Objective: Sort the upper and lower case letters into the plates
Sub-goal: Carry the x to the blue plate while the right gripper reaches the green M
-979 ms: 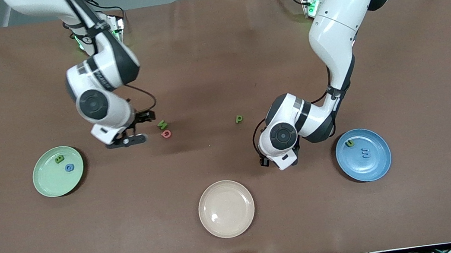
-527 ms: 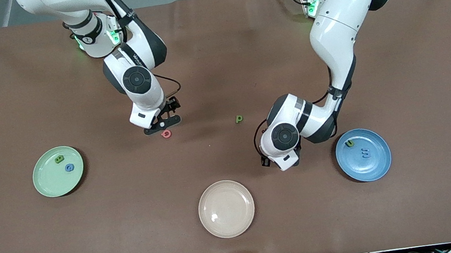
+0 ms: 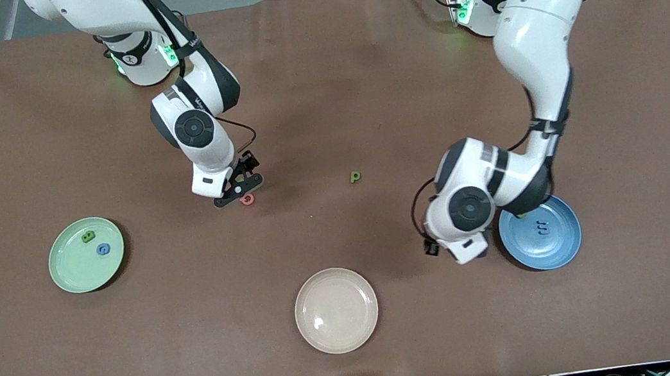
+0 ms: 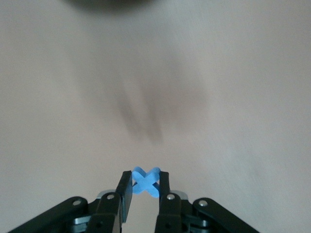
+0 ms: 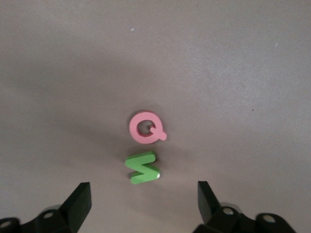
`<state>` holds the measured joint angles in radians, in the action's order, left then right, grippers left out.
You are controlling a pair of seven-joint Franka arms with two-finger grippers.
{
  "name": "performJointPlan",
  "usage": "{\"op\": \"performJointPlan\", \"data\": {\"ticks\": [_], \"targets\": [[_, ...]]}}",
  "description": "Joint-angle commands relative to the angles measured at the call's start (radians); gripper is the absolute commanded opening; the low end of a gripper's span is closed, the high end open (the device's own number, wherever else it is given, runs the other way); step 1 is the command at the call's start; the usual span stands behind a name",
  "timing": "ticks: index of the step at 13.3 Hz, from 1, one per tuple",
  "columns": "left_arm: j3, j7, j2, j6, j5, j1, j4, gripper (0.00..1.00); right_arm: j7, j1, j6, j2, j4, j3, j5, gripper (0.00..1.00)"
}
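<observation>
My left gripper [image 4: 145, 177] is shut on a small blue letter X [image 4: 146, 180], held above bare table. In the front view that hand [image 3: 462, 229] hangs beside the blue plate [image 3: 559, 246], overlapping its rim. A blue letter [image 3: 543, 226] lies in that plate. My right gripper [image 5: 143, 193] is open, low over a green N [image 5: 143, 167], with a pink Q [image 5: 147, 127] just past it. In the front view the right gripper [image 3: 238, 191] hides the N, and the pink Q [image 3: 247, 199] peeks out. The mint green plate [image 3: 70, 269] holds a green B [image 3: 88, 236] and a blue G [image 3: 103, 249].
A green p [image 3: 355, 177] lies alone mid-table between the two arms. A cream-beige plate [image 3: 336, 310] with nothing in it sits nearest the front camera. Brown cloth covers the table.
My right gripper came down and now hovers over the N and Q. My left arm moved toward the blue plate and now covers part of its rim.
</observation>
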<state>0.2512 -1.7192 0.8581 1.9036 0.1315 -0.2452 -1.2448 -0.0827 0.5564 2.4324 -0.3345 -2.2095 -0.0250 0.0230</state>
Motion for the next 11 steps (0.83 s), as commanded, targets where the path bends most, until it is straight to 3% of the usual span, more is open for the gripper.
{"op": "performJointPlan", "data": {"ticks": [1,5,8,9,11], "targets": [[0.003,0.129,-0.063,-0.125,0.089,0.084,-0.063,0.0,0.021,-0.021,0.046,-0.029,-0.01,0.008,0.009,0.83],[0.013,0.401,-0.171,-0.074,0.117,0.268,-0.24,0.01,0.02,-0.026,0.103,-0.07,-0.01,0.01,0.009,0.73],[0.013,0.461,-0.166,0.047,0.18,0.329,-0.277,0.07,0.017,-0.021,0.099,-0.072,-0.012,0.01,0.008,0.68],[0.013,0.467,-0.163,0.078,0.183,0.339,-0.275,0.19,0.017,-0.021,0.099,-0.072,-0.012,0.01,0.006,0.66],[0.013,0.474,-0.16,0.086,0.181,0.334,-0.272,0.88,0.014,-0.021,0.093,-0.072,-0.015,0.01,0.003,0.64]]}}
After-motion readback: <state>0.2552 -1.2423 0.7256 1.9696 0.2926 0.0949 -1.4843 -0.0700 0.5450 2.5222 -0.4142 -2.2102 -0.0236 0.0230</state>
